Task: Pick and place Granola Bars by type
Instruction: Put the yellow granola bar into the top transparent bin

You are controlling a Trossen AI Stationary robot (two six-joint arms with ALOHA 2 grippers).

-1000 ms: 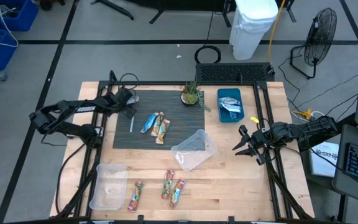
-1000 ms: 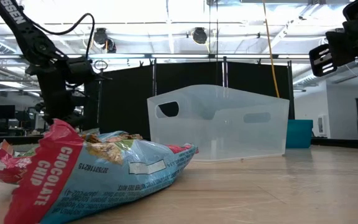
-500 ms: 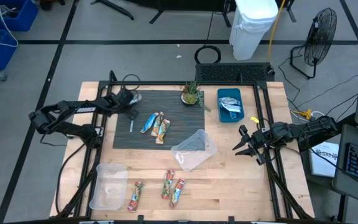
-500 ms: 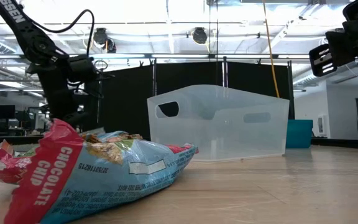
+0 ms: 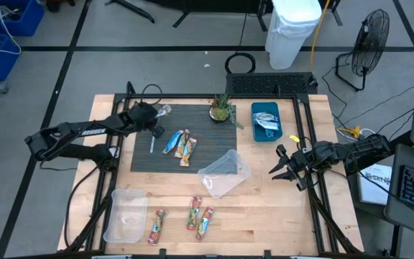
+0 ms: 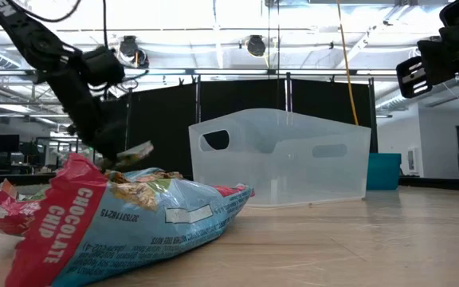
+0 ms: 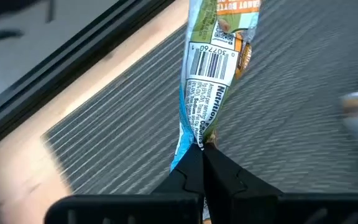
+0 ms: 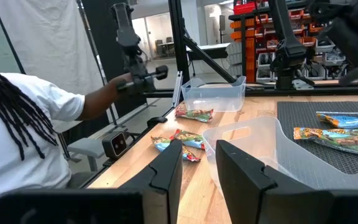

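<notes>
Your left gripper (image 5: 157, 115) is over the far left corner of the dark ribbed mat (image 5: 207, 155), jaws clenched on the end of one granola bar (image 7: 207, 81). In the left wrist view that bar hangs out past the jaws, barcode and nutrition panel facing up, blue-green and orange wrapper, with the mat under it. In the low view it shows as a light packet (image 6: 134, 150) lifted clear of the table (image 5: 279, 205).

Three more bars (image 5: 180, 144) lie together near the middle of the mat. Another three bars (image 5: 192, 217) lie on bare wood off the mat's near edge, beside a clear bin (image 5: 126, 214) at the near left. A second clear bin (image 5: 225, 173) sits tipped at the mat's near right corner. A blue tray (image 5: 266, 121) with silvery packets (image 5: 267, 122) stands just off the mat's right edge, and a small potted plant (image 5: 221, 109) is on its far edge.

Your right gripper (image 5: 287, 169) waits off the mat's right side, near the table's right edge, jaws parted with nothing between them. In the right wrist view a person in a white shirt (image 8: 23, 134) is beyond the table.
</notes>
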